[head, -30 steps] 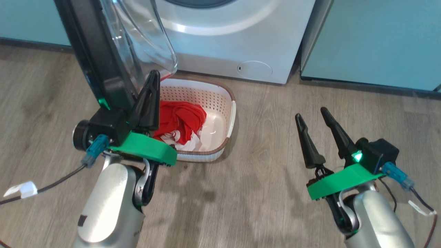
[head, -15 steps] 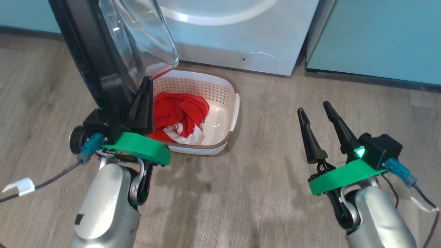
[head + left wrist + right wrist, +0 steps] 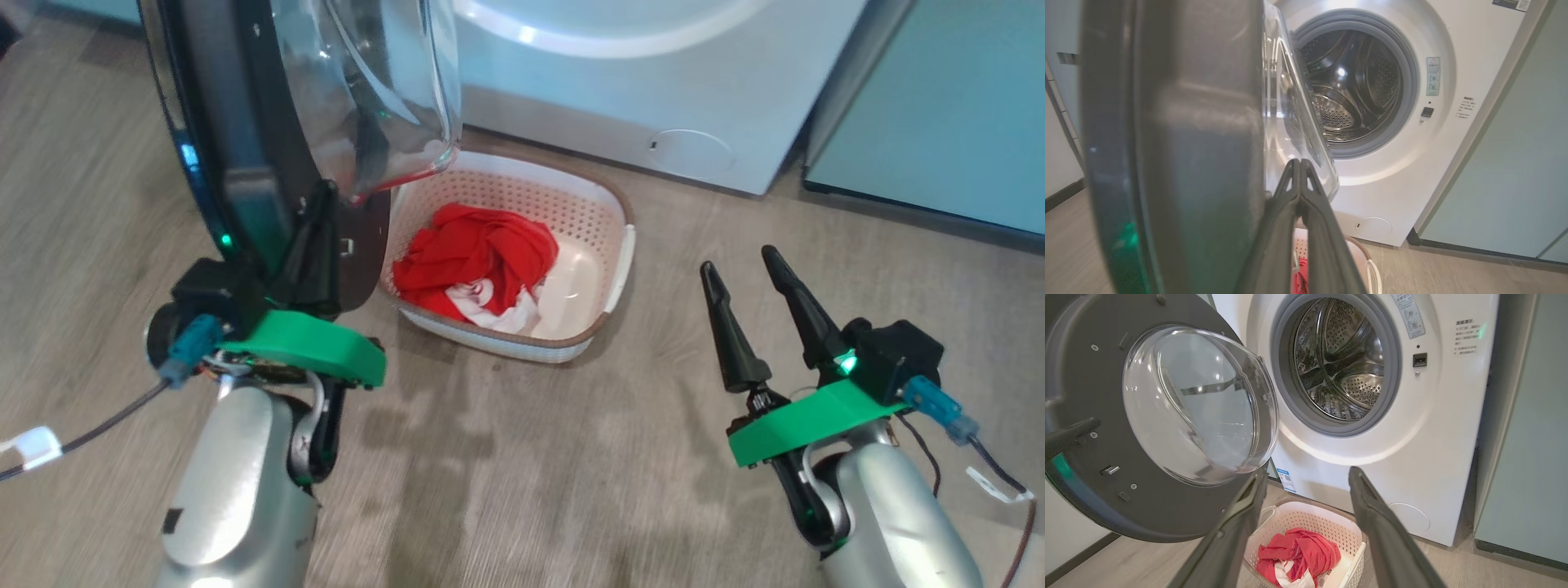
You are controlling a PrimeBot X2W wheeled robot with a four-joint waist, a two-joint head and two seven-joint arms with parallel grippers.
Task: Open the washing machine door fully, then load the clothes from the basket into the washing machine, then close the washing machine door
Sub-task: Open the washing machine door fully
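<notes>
My left hand [image 3: 325, 202] is pinched fully closed with nothing between its fingers [image 3: 1278, 228], which lie pressed together right up against the inner face of the washing machine door [image 3: 245, 122], on the black rim just below the bulging glass bowl [image 3: 384, 90]. The door stands swung out from the washing machine [image 3: 653, 82], edge-on to this hand, rising above and ahead of it. Past the fingertips, up and to their right, the drum [image 3: 1355, 81] gapes open and dark.

My right hand [image 3: 737, 261] hangs above the wooden floor [image 3: 571, 457] with its two fingers spread wide and holding nothing. It is well apart from the left hand and touches no object. Ahead of it and lower, framed between its fingers in the wrist view, sits the basket [image 3: 1310, 522] on the floor just in front of the machine, under the door's lower edge. The clothes [image 3: 478, 253] lie bunched inside it, red with a white patch, toward the side nearer my left hand. A pale teal cabinet [image 3: 939, 106] stands beyond my right hand, beside the machine.
</notes>
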